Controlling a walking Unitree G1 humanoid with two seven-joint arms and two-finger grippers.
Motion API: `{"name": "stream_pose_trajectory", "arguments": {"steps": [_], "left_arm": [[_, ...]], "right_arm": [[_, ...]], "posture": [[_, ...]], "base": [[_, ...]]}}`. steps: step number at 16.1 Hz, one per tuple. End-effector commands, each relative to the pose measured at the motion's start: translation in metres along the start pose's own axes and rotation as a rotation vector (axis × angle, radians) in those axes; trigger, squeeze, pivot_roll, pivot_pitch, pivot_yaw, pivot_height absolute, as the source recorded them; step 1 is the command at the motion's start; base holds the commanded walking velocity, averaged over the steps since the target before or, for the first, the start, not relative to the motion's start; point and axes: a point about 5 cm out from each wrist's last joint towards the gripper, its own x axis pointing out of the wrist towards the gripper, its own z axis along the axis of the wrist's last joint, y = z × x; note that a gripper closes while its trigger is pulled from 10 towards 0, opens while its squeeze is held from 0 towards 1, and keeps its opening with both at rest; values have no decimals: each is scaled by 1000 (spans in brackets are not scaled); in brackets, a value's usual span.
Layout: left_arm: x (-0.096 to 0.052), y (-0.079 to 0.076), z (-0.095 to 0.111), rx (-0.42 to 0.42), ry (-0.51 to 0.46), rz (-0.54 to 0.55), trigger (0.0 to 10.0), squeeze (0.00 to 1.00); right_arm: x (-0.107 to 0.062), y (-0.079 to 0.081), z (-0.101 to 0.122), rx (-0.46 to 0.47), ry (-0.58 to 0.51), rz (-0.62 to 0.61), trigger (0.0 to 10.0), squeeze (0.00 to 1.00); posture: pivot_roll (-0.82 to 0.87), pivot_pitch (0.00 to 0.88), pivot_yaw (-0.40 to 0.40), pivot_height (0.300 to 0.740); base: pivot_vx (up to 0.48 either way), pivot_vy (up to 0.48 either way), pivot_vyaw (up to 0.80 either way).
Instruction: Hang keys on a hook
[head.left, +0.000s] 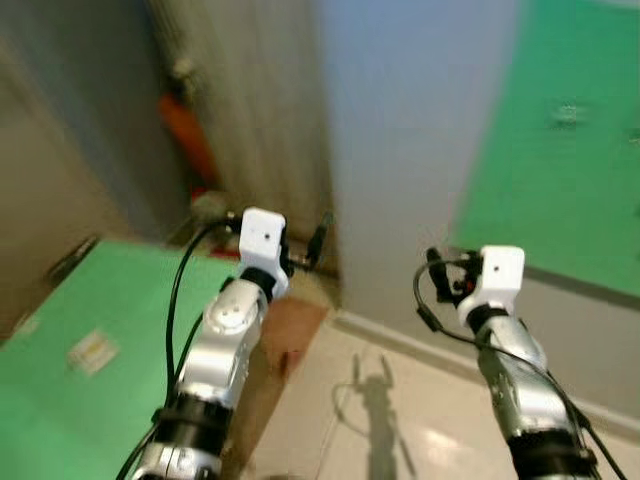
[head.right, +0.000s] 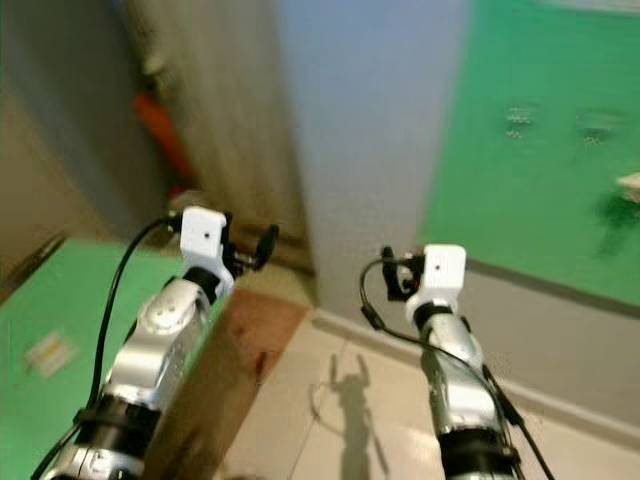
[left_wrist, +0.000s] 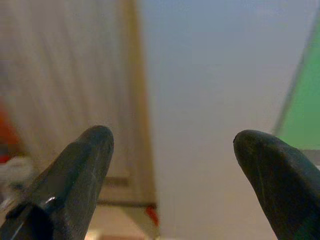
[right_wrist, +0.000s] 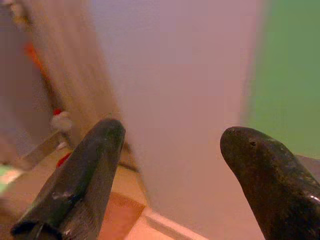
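I am holding both arms raised ahead of me; the left tool (left_wrist: 170, 165) and the right tool (right_wrist: 172, 170) are gaping wide and gripping nothing. I am not finding the keys or a hook in these blurred views. Keys should be light, rigid, jangly and slippery, so I am planning to pinch the ring.
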Motion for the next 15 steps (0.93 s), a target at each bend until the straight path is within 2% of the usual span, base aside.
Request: {"name": "stream_pose_trajectory", "arguments": {"steps": [1,4,12,15], "left_arm": [[-1,4,1,12,-2,16,10000,0],[-3,4,0,22,4,16,10000,0],[-1,3,2,15,-6,50,10000,0],[-2,1,1,11,-3,50,10000,0]], "right_arm": [[3,8,2,-2,-2,30,10000,0],[5,9,4,-11,-2,41,10000,0],[9,12,6,-29,-4,66,10000,0],[8,16,5,-38,2,85,10000,0]], "posture": [[-84,0,120,731],[-80,0,115,731],[-72,0,107,731],[-73,0,106,731]], "base": [[0,0,781],[0,0,781],[355,-315,754],[420,-80,738]]}}
